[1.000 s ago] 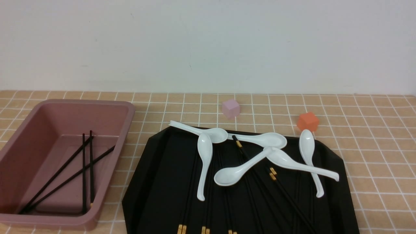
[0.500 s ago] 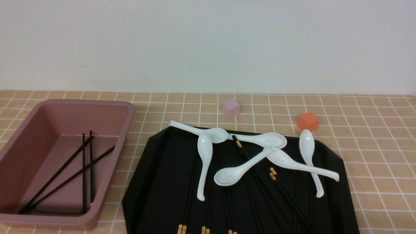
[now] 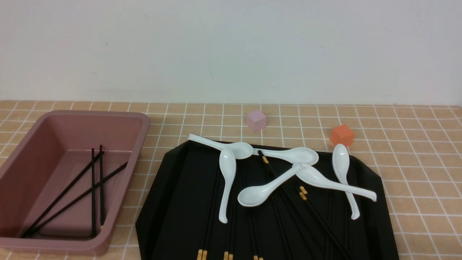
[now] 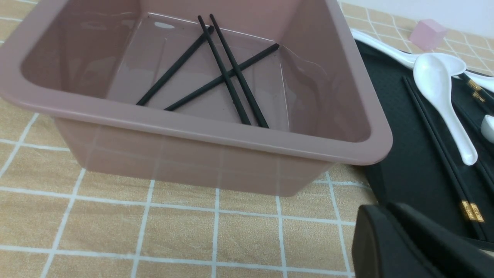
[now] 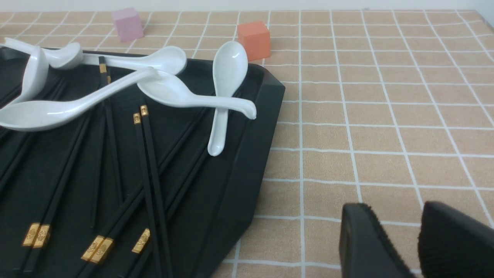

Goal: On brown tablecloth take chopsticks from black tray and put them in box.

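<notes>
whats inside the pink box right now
Four black chopsticks lie crossed on the floor of the box, nothing else. In the left wrist view the near wall hides their lower ends.

Over the black tray, 6 white spoons sprawl across the far half and lie on top of several chopsticks, blocking a straight descent there. The near ends with gold bands lie uncovered. The box is open-topped, with 4 sticks crossing its floor. A pink cube and an orange cube stand beyond the tray; the brown tablecloth right of it lies bare.
</notes>
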{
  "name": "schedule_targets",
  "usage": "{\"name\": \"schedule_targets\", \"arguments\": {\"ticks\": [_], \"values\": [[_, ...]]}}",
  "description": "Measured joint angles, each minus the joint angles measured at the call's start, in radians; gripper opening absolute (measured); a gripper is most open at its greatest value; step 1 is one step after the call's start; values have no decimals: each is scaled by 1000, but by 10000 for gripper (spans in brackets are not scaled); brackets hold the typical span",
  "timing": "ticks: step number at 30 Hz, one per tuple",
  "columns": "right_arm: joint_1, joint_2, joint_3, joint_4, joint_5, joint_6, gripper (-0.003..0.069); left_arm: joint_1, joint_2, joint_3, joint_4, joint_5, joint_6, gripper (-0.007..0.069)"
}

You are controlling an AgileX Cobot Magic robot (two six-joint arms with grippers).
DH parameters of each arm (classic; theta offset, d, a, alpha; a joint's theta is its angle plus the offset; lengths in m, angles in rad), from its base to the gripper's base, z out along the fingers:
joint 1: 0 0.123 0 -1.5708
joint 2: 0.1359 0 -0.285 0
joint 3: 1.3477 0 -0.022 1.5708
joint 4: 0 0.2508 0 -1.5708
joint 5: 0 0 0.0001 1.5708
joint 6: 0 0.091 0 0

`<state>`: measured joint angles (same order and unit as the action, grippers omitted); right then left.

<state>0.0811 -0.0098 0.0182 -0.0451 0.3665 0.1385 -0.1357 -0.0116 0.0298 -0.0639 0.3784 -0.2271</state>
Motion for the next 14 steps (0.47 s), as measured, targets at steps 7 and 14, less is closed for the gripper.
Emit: {"name": "schedule_targets", "arguments": {"ticks": [7, 14], "values": [[0, 0, 0, 0, 0, 0, 240, 0, 0, 0, 0, 0, 0, 36], [0, 0, 0, 0, 0, 0, 240, 0, 0, 0, 0, 0, 0, 40]]}}
